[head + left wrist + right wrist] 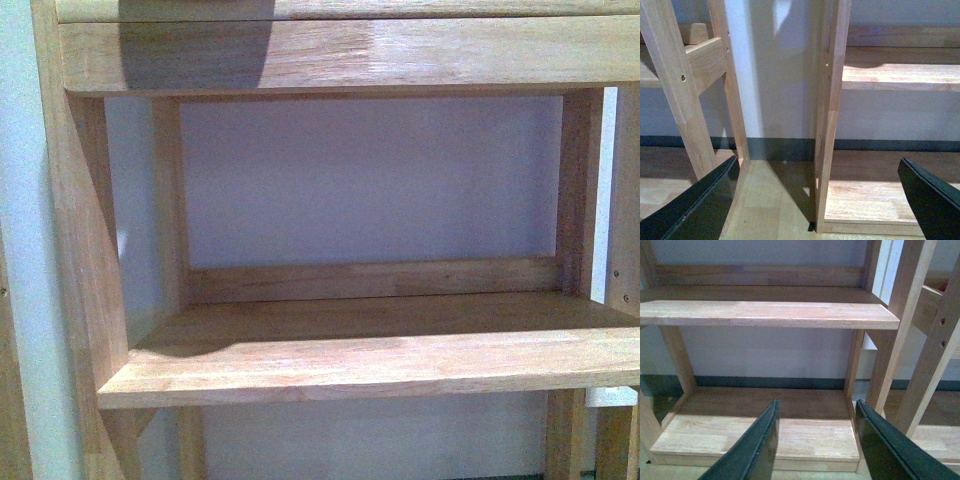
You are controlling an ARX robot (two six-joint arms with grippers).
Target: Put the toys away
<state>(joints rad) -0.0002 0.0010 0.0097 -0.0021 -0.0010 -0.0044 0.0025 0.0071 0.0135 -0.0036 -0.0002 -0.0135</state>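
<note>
Wall (370, 180): pale, behind the open wooden frames in all three views.
Shelf unit (360, 360): light wood, fills the front view; middle board bare, rail along its back.
Bottom board (765, 430): lies beyond the right fingertips, bare.
Upright (830, 115): stands between the left fingers, further off; a second frame's leg (675, 95) rises beyond the left-hand finger.
Left gripper (817, 200): fingers spread wide, nothing between them.
Right gripper (815, 440): fingers parted, narrower gap, nothing held.
Toy: not seen in any view.
</note>
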